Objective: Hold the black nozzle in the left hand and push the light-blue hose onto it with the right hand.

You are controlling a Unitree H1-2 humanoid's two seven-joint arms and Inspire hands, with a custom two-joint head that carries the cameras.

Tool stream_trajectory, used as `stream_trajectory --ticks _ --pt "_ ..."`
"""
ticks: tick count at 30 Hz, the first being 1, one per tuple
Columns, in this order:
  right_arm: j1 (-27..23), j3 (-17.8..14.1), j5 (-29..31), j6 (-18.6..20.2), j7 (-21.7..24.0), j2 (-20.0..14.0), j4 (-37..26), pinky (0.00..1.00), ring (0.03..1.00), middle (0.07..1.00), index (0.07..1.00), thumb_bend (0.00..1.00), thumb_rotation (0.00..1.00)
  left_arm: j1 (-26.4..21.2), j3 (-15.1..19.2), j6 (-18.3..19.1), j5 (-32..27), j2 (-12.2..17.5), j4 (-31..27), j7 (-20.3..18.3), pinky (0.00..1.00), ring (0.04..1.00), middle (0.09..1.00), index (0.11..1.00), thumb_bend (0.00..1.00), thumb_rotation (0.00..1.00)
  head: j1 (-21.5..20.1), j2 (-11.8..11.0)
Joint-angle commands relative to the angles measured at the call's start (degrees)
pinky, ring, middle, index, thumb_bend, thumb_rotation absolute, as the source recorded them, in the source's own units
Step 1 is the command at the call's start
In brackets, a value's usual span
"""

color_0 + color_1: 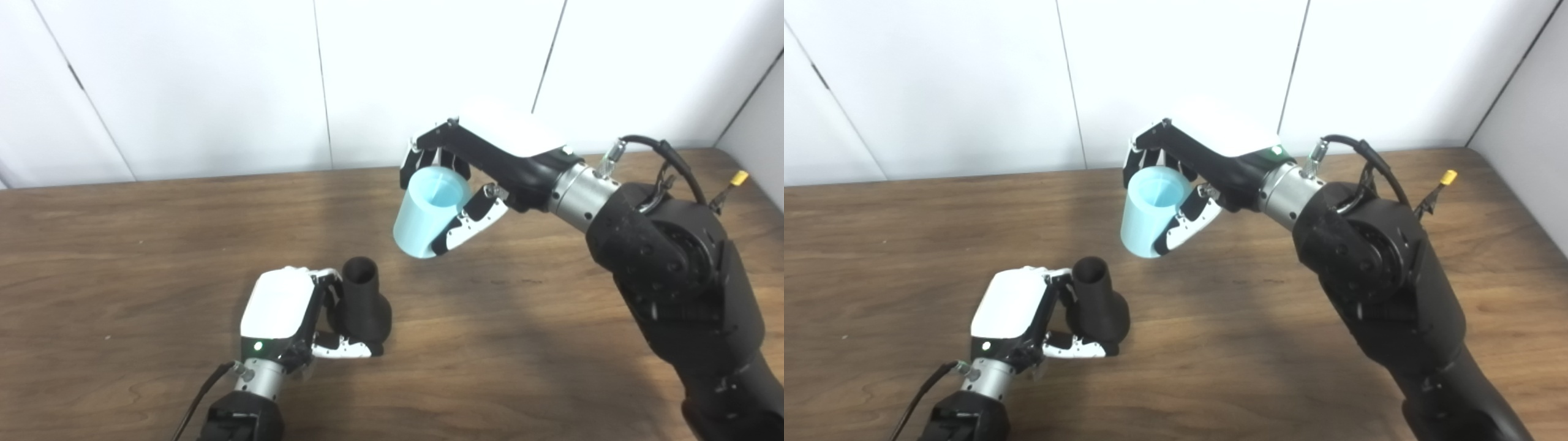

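Observation:
The black nozzle [362,301] stands upright on the wooden table [122,245], narrow open end up and wider base down. My left hand [288,315] wraps it from the left, fingers and thumb closed around its lower body. Up and to the right, my right hand [465,177] is shut on the light-blue hose [427,211], a short pale tube held tilted in the air with one open end facing up toward me. The hose's lower end hangs a short way above and right of the nozzle's mouth, not touching it.
A white panelled wall [245,86] runs behind the table's far edge. My right arm [674,282] crosses the right side of the table. A small yellow-tipped connector [738,179] sticks out near the right arm's elbow.

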Motion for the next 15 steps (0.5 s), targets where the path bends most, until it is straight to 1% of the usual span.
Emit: stream_trajectory --ticks 1,5,10,15 --pt "-2.91 -0.62 0.42 -0.16 0.13 0.12 -1.26 0.35 0.395 0.494 0.517 0.52 0.0 1.47 -1.48 0.26 0.31 -0.23 1.06 -2.93 0.7 0.608 0.483 0.487 0.53 0.0 0.18 0.08" --pt "-2.91 -0.21 0.99 0.14 1.08 0.57 -0.49 0.35 0.389 0.49 0.531 0.52 0.0 1.44 -1.79 0.72 0.68 -0.77 1.2 -2.72 0.71 0.614 0.486 0.486 0.52 0.0 1.18 0.41" --pt "-1.79 0.24 1.1 -1.18 0.34 0.32 1.15 0.34 0.383 0.491 0.525 0.52 0.0 1.39 -2.15 0.87 0.93 -1.0 1.28 -2.19 0.71 0.609 0.487 0.486 0.52 0.0 1.61 0.73" --pt "-0.95 0.68 0.87 -2.18 -0.07 0.47 2.43 0.33 0.379 0.49 0.534 0.51 0.0 1.34 -2.2 0.95 1.05 -1.11 1.1 -2.51 0.72 0.609 0.492 0.484 0.52 0.0 2.33 0.91"
